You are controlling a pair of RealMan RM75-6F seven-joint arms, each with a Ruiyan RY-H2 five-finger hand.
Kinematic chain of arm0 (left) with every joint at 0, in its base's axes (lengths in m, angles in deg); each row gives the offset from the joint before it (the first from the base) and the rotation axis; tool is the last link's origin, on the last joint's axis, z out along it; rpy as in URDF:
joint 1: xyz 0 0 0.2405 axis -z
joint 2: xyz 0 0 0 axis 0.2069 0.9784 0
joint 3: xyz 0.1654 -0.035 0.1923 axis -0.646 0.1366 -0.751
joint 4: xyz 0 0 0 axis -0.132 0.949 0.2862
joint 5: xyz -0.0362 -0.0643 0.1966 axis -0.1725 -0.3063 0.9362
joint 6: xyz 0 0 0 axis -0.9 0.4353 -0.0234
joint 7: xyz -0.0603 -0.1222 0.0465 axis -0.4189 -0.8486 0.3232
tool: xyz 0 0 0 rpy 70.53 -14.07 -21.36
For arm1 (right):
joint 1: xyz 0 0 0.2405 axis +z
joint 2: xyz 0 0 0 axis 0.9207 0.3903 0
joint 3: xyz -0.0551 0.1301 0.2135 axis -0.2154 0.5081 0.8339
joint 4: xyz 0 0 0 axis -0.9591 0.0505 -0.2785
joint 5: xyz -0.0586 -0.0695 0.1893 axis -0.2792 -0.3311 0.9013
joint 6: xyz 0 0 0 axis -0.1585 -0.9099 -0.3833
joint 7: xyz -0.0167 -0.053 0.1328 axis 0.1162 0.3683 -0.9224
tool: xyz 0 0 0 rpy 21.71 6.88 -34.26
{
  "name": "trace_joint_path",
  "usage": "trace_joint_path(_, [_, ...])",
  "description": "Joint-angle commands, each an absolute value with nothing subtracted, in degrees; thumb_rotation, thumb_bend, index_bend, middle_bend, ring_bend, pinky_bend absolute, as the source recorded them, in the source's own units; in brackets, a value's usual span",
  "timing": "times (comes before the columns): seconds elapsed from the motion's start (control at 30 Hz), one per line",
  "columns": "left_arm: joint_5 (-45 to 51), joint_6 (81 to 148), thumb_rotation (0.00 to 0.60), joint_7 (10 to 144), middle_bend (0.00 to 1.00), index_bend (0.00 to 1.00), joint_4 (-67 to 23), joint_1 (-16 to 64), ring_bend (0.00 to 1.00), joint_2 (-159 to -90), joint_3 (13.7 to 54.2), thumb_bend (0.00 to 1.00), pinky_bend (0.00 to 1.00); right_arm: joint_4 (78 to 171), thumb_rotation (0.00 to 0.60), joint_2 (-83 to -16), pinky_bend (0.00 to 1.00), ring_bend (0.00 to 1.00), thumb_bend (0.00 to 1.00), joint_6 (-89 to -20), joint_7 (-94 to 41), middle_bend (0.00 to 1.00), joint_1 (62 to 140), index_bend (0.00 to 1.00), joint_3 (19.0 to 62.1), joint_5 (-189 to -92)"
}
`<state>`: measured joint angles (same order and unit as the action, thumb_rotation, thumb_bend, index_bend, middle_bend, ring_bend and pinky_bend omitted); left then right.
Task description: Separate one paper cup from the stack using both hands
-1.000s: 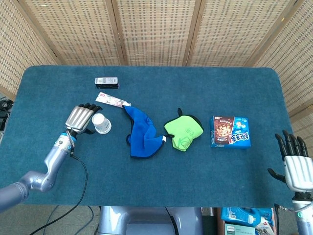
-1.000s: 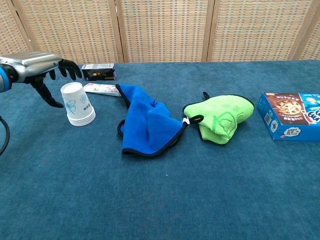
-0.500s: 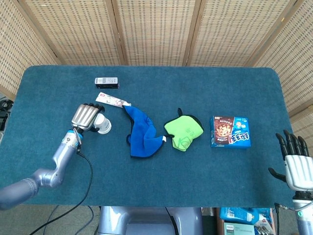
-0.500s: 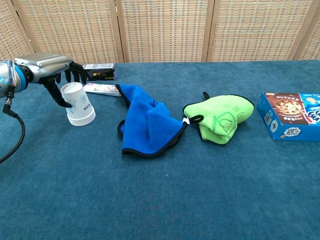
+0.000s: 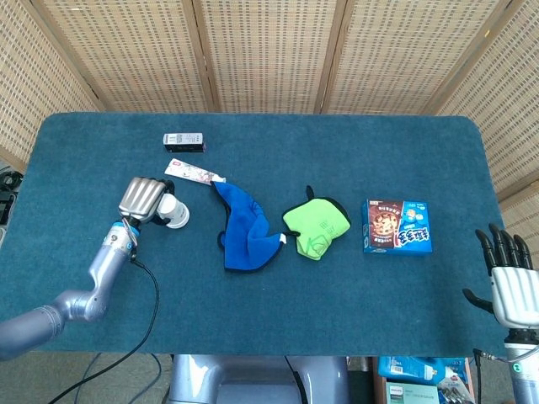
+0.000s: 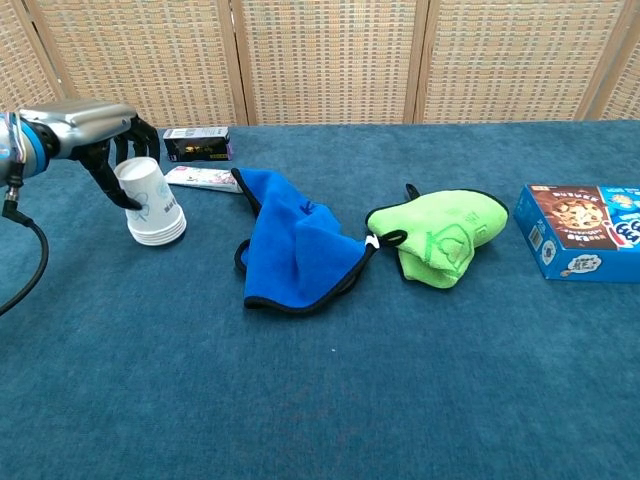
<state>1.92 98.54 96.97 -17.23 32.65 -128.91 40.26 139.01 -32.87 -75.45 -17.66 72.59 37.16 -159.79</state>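
Note:
A stack of white paper cups point(image 5: 174, 213) point(image 6: 152, 203) stands upside down on the blue table at the left, tilted a little. My left hand point(image 5: 142, 199) point(image 6: 92, 133) grips its upper end, with the dark fingers point(image 6: 128, 157) curled round the top cup. My right hand point(image 5: 510, 283) hangs off the table's front right corner with its fingers spread and nothing in it; only the head view shows it.
Right of the cups lie a blue cloth point(image 6: 291, 243), a green cloth point(image 6: 444, 234) and a blue biscuit box point(image 6: 582, 229). Behind the cups are a flat white packet point(image 6: 203, 178) and a small dark box point(image 6: 196, 143). The table's front edge point(image 5: 278, 352) runs below.
My left hand came in from the left and closed its fingers round the top of the cup stack, which now leans and has shifted slightly left. The right hand barely moved.

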Motion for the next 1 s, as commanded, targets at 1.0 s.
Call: trace_joint_path(1.0, [22.3,87.63,0.6,9.59,0.55,0.54,-23.11,33.78,0.48,-130.25,44.9,0.15,0.48,122.2,0.6,-35.43,0.0,0.0,0.0,-83.04,-32.13,0.13,85.69,0.25,38.02,-183.35])
